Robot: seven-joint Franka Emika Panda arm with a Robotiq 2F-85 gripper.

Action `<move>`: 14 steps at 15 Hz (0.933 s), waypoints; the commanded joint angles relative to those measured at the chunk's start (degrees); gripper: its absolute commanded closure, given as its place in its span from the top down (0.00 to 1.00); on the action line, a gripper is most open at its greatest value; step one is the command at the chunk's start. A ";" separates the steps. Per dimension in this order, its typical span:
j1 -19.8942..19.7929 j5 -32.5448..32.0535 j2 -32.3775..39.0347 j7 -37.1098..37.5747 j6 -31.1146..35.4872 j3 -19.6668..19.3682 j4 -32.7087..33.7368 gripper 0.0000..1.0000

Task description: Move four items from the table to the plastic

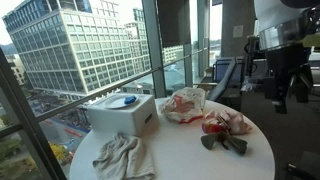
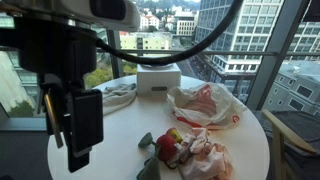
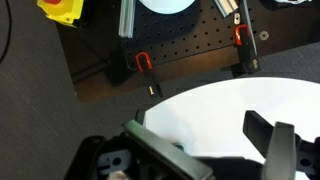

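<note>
A crumpled clear plastic bag with red print (image 1: pixel 185 103) lies on the round white table (image 1: pixel 180 152), and it shows in both exterior views (image 2: pixel 205 103). Beside it is a pile of red, white and dark green items (image 1: pixel 225 128) (image 2: pixel 190 148). My gripper (image 1: pixel 283 95) hangs above the table's edge, apart from the pile, and looms large in an exterior view (image 2: pixel 72 150). In the wrist view its fingers (image 3: pixel 215 150) are spread wide with only bare tabletop (image 3: pixel 220 115) between them.
A white box with a small blue object on top stands at the window side. A grey-white cloth (image 1: pixel 122 157) (image 2: pixel 118 92) lies near it. Tall windows surround the table. A dark bench with red clamps (image 3: pixel 143 63) lies beside the table edge.
</note>
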 commanded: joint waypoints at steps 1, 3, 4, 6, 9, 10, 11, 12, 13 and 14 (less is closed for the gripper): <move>0.03 -0.02 0.02 0.00 -0.18 -0.05 0.12 1.00; 0.03 -0.02 0.03 0.00 -0.18 -0.05 0.12 1.00; 0.03 -0.03 0.04 0.00 -0.18 -0.05 0.12 1.00; 0.03 -0.02 0.05 0.00 -0.18 -0.05 0.12 1.00; 0.15 0.10 0.07 0.27 -0.10 0.16 0.13 1.00; 0.01 0.94 2.41 2.89 2.85 1.05 0.07 1.00; 0.11 1.46 3.62 3.61 5.02 1.11 0.08 1.00; 0.06 2.20 6.33 5.46 9.36 1.48 0.07 1.00; -0.01 2.63 8.16 6.64 12.73 1.72 0.05 1.00; -0.07 2.78 10.87 7.77 17.09 1.98 0.03 1.00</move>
